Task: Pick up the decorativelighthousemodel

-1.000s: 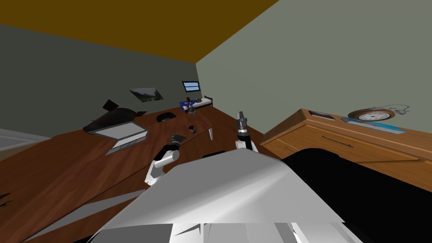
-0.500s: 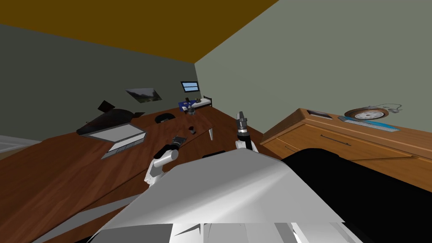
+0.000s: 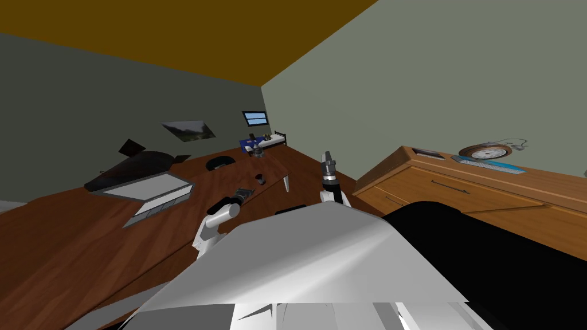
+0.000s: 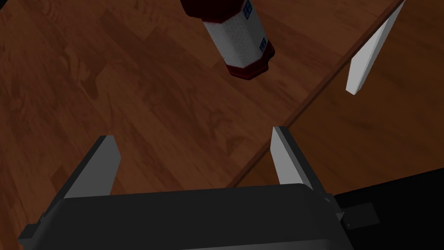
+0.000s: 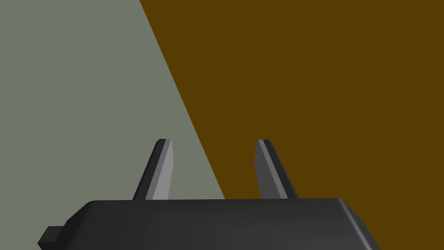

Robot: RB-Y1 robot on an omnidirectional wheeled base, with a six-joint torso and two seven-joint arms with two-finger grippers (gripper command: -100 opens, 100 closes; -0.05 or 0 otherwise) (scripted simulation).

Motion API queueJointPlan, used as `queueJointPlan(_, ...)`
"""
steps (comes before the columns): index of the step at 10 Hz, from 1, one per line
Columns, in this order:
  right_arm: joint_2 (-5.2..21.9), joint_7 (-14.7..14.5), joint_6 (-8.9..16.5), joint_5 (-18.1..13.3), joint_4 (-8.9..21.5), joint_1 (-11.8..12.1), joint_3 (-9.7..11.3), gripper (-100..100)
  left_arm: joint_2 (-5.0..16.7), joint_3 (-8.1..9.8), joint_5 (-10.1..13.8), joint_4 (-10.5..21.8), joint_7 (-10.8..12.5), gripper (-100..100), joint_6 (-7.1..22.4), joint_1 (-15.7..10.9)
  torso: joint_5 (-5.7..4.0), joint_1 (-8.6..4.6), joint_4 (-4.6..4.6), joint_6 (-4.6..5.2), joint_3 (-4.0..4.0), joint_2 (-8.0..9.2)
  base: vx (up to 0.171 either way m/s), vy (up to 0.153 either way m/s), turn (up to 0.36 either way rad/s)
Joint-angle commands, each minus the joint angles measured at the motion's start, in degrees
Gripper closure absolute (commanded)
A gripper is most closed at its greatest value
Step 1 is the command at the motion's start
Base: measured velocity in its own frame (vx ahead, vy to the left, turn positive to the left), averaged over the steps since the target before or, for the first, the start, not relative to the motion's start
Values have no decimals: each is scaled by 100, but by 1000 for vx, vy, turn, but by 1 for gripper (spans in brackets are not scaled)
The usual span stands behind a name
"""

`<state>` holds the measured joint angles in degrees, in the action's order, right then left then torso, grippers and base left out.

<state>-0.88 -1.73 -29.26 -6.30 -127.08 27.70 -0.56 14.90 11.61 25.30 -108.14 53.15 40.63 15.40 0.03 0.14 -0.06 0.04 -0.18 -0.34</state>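
Since a second ago everything in the head view has slid left, so that is my own turn and not the things moving; against it, the left forearm has reached a little further out over the desk [image 3: 86,240].

Nearest, the left gripper [image 4: 193,134] hangs just above the brown wood close to the desk's edge, fingers spread wide with nothing between them. Ahead of it, and clear of both fingers, the lighthouse model [image 4: 240,39] stands on its base on the desk near the corner, where a white leg [image 4: 368,56] drops away. It has a white faceted body, a dark red foot and small blue windows.

It looks stiff, light and hard-skinned, and being tall on a narrow foot it would probably tip at a nudge. The best hold is likely across two opposite flat faces of the white body, just above the red foot.

Further off lies a laptop [image 3: 150,186]. The right gripper [image 5: 212,141] points upward beside the chest, open and empty.
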Motion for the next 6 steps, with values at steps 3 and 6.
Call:
queueJointPlan(3,0,0,0,0,0,0,0,0,88,50,149,84,235,-100,490,-31,-1,-6,2,-1,5,10,53,34,-65)
queueJointPlan(6,0,0,0,0,0,0,0,0,226,107,347,211,464,-100,922,-74,-1,-5,0,-1,1,2,72,36,-107)
